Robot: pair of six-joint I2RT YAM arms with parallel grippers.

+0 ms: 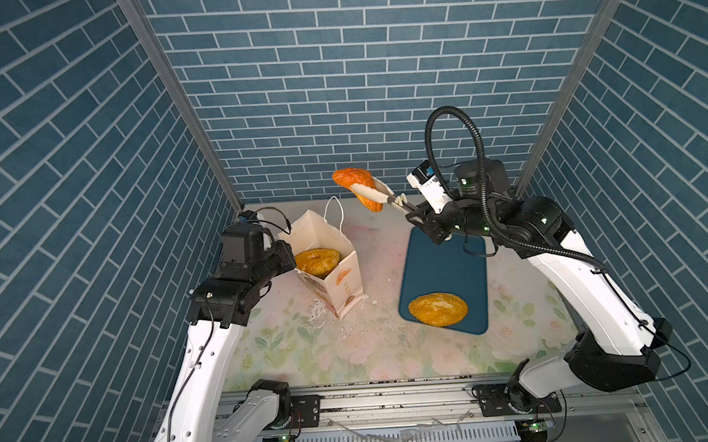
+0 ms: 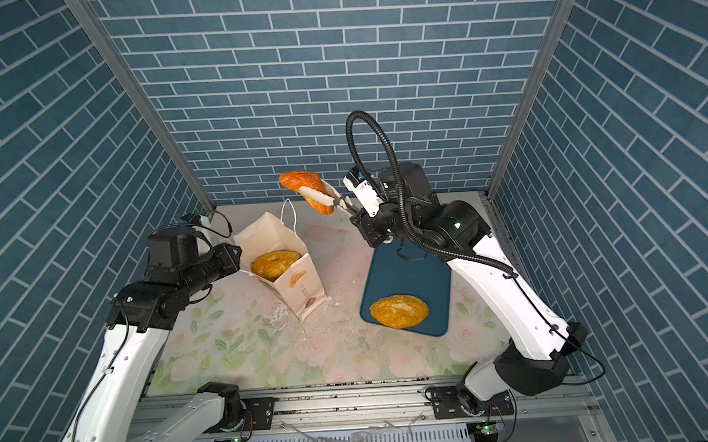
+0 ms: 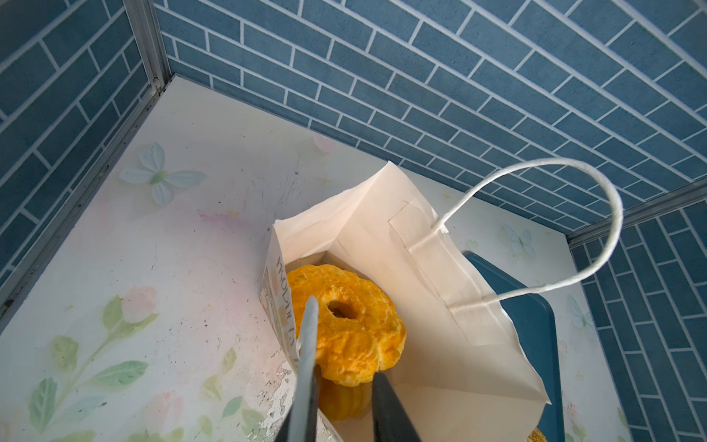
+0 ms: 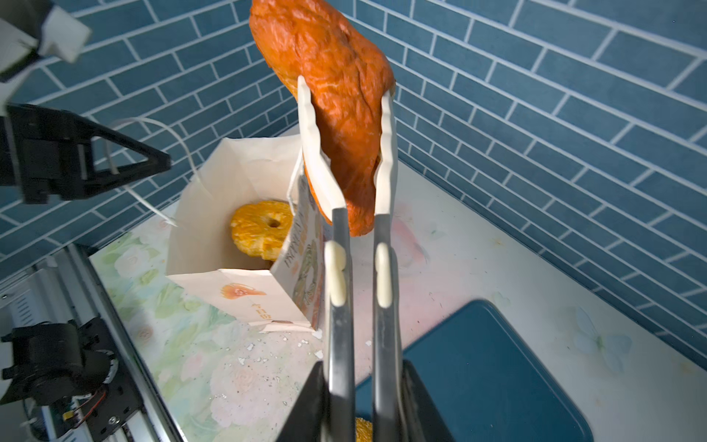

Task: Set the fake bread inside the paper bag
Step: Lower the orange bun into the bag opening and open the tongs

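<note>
Right gripper (image 4: 359,386) clenched on tongs (image 1: 378,196), which pinch the reddish triangle pastry (image 1: 352,179) aloft, just beyond the paper bag (image 1: 344,281). Left gripper (image 3: 344,359) sits at the bag's wall; whether it grips, I cannot tell. Centre the pastry over the mouth before you release.

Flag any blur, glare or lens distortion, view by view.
Both top views: wide-angle lens slants the brick walls; light even. Left wrist view: fingers blurred close up, ring pastry sharp. Right wrist view: tongs soft near the lens, reddish pastry glossy.
</note>
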